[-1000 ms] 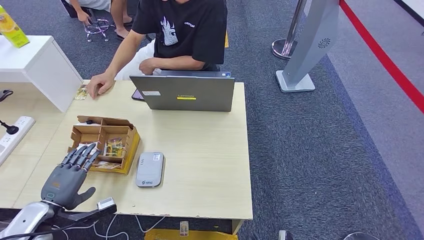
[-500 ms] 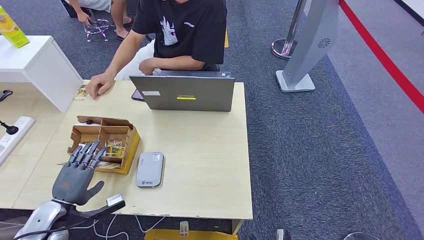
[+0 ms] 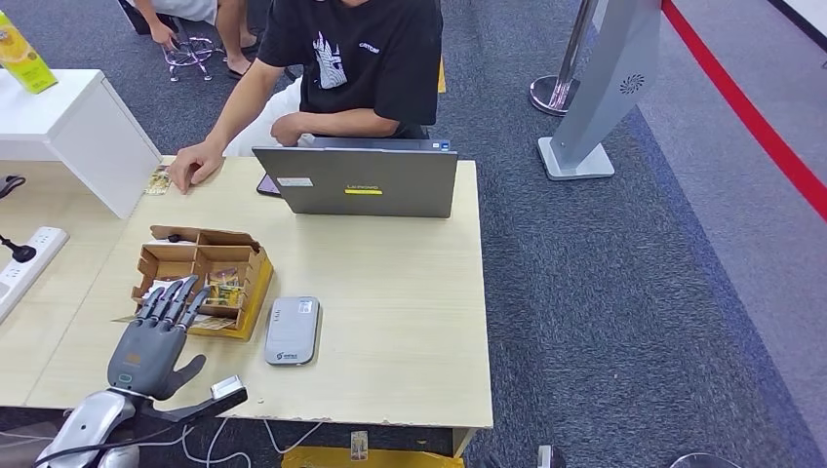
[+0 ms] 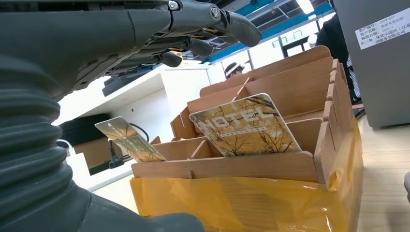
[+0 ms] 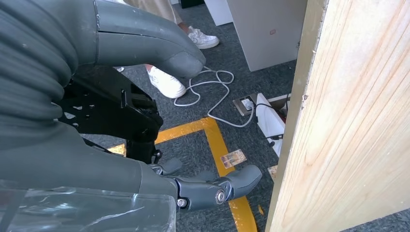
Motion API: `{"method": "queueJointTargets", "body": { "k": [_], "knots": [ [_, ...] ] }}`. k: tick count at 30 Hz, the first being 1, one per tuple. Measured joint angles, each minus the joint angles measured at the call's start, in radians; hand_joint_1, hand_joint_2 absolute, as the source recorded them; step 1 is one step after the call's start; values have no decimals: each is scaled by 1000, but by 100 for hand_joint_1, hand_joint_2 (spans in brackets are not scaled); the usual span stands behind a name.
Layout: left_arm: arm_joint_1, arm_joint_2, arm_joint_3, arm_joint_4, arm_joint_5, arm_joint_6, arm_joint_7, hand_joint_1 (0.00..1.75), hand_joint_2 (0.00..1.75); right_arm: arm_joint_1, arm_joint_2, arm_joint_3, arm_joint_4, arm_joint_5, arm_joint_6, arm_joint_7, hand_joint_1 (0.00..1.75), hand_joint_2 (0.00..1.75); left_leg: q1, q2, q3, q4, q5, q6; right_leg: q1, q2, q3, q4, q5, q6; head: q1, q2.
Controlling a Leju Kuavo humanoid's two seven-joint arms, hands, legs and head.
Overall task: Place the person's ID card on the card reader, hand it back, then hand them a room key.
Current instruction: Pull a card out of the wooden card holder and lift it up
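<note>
Wooden table [image 3: 390,292], left hand [image 3: 146,348] over the card box [image 3: 200,278].
Fingers [image 3: 171,300] spread, holding nothing; a hotel key card [image 4: 244,125] stands just beyond the fingertips.

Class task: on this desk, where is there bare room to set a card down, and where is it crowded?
Free: the desk right of the card reader, in front of the laptop. Crowded: the left side, with the cardboard box and the left robot hand over it.

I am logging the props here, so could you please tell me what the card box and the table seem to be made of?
The card box looks like thin brown board, perhaps plywood: matte, with slotted dividers and glossy yellow tape along its base. The table seems to be pale wood-grain laminate.
</note>
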Motion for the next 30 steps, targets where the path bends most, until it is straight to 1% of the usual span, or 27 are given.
{"method": "queueJointTargets", "body": {
  "k": [5, 6, 10, 11, 26, 30],
  "knots": [
    [-12, -6, 13, 22, -4, 9, 0, 0, 175, 0, 0, 1, 0, 0, 0, 1, 0, 175, 0, 0, 0, 0, 0, 0, 0, 0, 0, 0, 0, 0, 0, 0],
    [-14, -8, 14, 26, -4, 11, 1, 2, 175, 0, 0, 1, 0, 0, 0, 1, 0, 175, 0, 0, 0, 0, 0, 0, 0, 0, 0, 0, 0, 0, 0, 0],
    [-18, -11, 15, 37, -10, 30, -4, 172, 175, 0, 0, 1, 0, 0, -2, 1, 0, 175, 0, 0, 0, 0, 0, 0, 0, 0, 0, 0, 0, 0, 0, 0],
    [-18, -12, 16, 39, -11, 35, -6, 175, 175, 0, 0, 1, 0, 0, -2, 2, 0, 175, 0, 0, 0, 0, 0, 0, 0, 0, 0, 0, 0, 0, 0, 0],
    [-34, -13, 17, 63, -21, 65, -18, 175, 175, 0, 0, 2, 0, -2, -4, 4, 0, 175, 0, 0, 0, 0, 0, 0, 0, 0, 0, 0, 0, 0, 0, 0],
    [-36, -20, 21, 64, -20, 100, -18, 175, 175, 0, 0, 2, 0, -6, -5, 4, 0, 175, 0, 0, 0, 0, 0, 0, 0, 0, 0, 0, 0, 0, 0, 0]
  ]
}}
